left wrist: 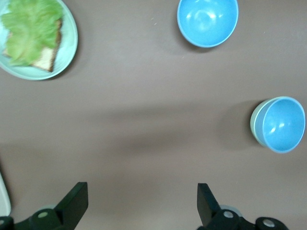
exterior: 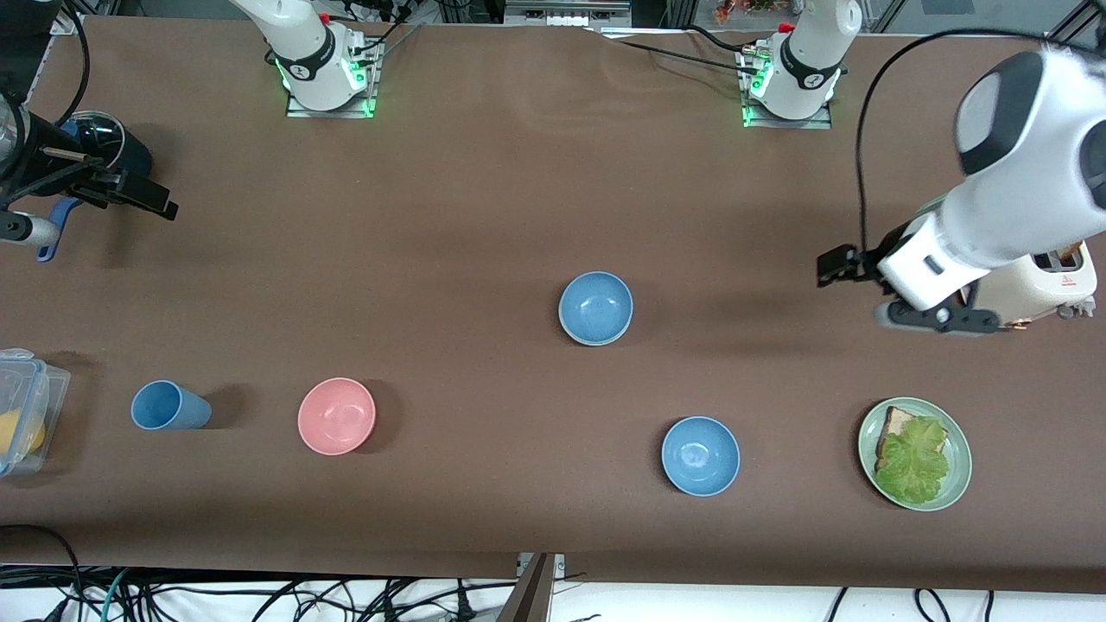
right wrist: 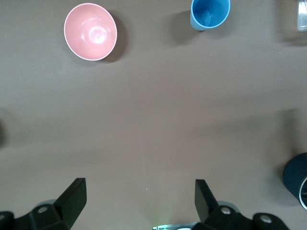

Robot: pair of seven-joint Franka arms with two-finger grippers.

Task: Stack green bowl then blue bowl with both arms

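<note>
**Stack looks finished; both arms pulled back**

Nearest the front camera lie the green plate [exterior: 957,466] with bread and lettuce and a brighter sky-blue bowl [exterior: 701,455]. Farther up the table, about midway between the two ends, the blue bowl [exterior: 595,307] sits nested in the green bowl [exterior: 566,329], only a thin pale rim of which shows. A pink bowl [exterior: 336,415] and a blue cup [exterior: 168,406] stand toward the right arm's end. The left gripper [exterior: 840,264] hangs over bare table beside a toaster [exterior: 1050,281]; the right gripper [exterior: 143,197] hangs at its own end of the table.

In the left wrist view, the left gripper [left wrist: 141,203] has its jaws spread wide on nothing, with the blue bowl [left wrist: 279,124] inside the green bowl [left wrist: 254,125] well apart from it.

In the right wrist view, the right gripper [right wrist: 139,201] is likewise released and empty above bare table.

Judged from this, both stacking steps are done; the next move calls only for the arms to stay clear of the stack.
</note>
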